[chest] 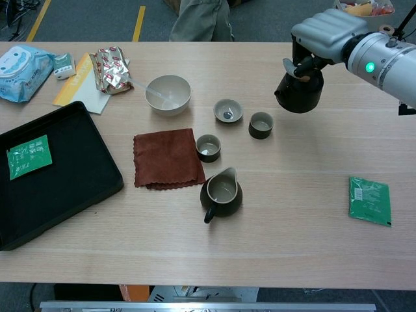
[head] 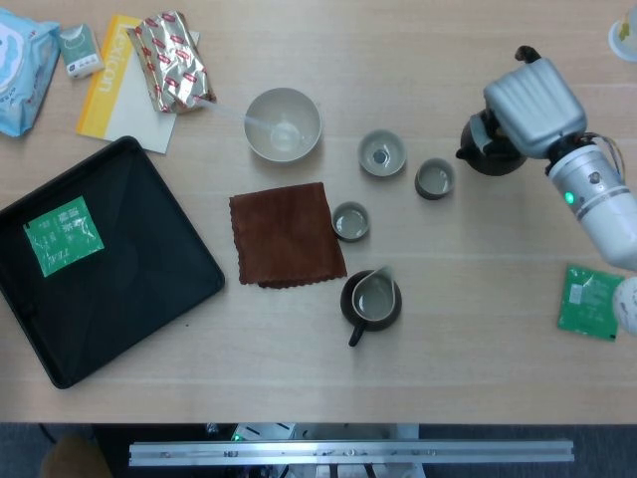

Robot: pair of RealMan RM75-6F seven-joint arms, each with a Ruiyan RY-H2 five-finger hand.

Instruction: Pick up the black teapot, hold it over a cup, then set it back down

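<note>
- The right hand point(chest: 327, 32) grasps the teapot point(chest: 299, 92) from above, fingers wrapped around its top so the pot hangs beneath the palm, raised off the table point(chest: 305, 214).
- The teapot sits up and to the right of the dark cup point(chest: 260, 125), near it but not over it; the carry toward a cup looks unfinished.
- Left of the dark cup stand two more cups point(chest: 228, 110) point(chest: 208, 147), each an open target for the hold.
- A pitcher point(chest: 221, 192) stands below the dark cup, beside the cloth point(chest: 168, 158).
- The left hand is out of both views.
</note>
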